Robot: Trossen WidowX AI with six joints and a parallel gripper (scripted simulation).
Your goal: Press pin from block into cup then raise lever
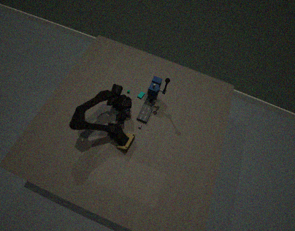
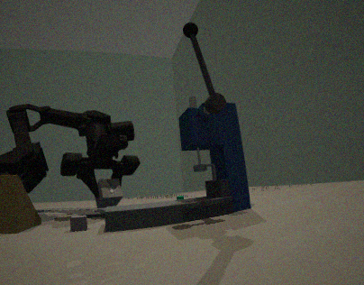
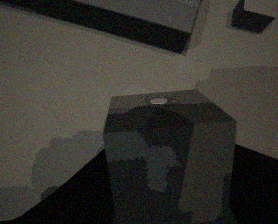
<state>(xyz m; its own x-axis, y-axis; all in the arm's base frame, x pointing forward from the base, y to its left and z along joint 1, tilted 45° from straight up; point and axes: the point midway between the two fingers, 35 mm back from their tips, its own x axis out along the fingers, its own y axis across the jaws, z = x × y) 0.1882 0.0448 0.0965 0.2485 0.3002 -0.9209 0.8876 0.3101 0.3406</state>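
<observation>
Press frame: blue, upright, well apart from the jaws, at the far end of the press bed [image 1: 144,115] [image 2: 168,215] [image 3: 150,15]; named here as press frame [image 1: 153,91] [image 2: 237,160].
Bed: long and grey, its near end just beside the jaws; in the wrist view its edge crosses above the held block.
Lever: lever [image 1: 165,86] [image 2: 201,63] raised, ball end uppermost, well apart from the jaws.
Punch: punch [image 2: 200,168] hangs over the bed, away from the jaws; the block is not under it.
Dark box: dark box [image 2: 217,188] at the column end of the bed, beyond the jaws.
Small grey box: small grey box [image 1: 139,126] [image 2: 78,224] [image 3: 252,17] on the table [image 1: 176,156] [image 2: 141,255] [image 3: 55,65], near the jaws, just off the bed's near end.
Green pieces: green slab [image 1: 141,95] and smaller green piece [image 1: 128,91], both near the arm's wrist, to one side of the bed.
Cup: cannot be identified with certainty; contents cannot be told.
Jaws: gripper [image 1: 122,118] [image 2: 110,191] [image 3: 160,149] clamped on the block, one finger on either side.
Block: block [image 2: 110,192] [image 3: 170,150] between the fingers, beside the bed; a pale round spot shows on its top face. Clearance beneath it cannot be told.
</observation>
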